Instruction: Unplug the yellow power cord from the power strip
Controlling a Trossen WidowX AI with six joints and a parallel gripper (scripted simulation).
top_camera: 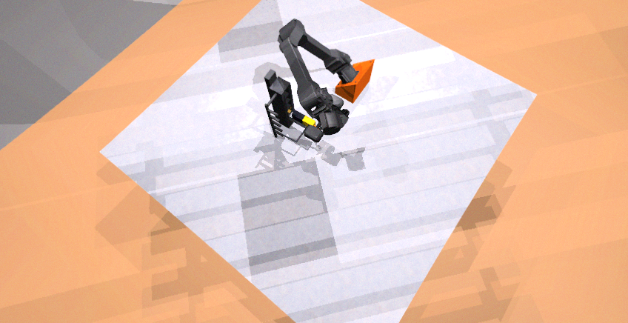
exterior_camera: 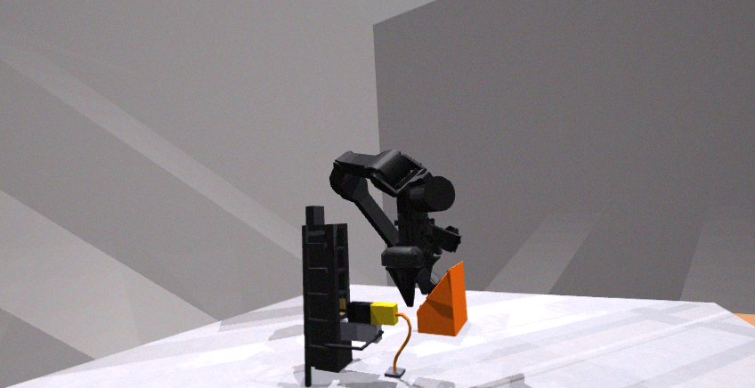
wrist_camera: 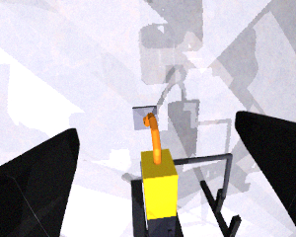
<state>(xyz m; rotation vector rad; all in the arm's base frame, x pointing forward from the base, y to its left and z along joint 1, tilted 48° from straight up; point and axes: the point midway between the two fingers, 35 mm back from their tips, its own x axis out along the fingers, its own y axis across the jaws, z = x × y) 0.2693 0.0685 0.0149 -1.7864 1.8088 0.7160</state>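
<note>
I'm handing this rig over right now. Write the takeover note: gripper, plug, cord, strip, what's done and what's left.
Gripper: open, holding nothing, hanging above the yellow plug with a gap in the exterior view.
Plug: pulled out sideways from the upright black power strip, its dark front end close to the strip; whether fully free of the socket cannot be told.
Orange cord: curves down to a small pad on the table.
Done: release.
Left: confirm the unplug, back the arm away.

The power strip (exterior_camera: 324,294) stood upright on the table (exterior_camera: 556,342). The plug (exterior_camera: 383,313) jutted from its right side, the cord (exterior_camera: 402,339) dropping to the tabletop. The wedge (exterior_camera: 443,302) stood right of the plug, the gripper (exterior_camera: 410,299) above between them
</note>
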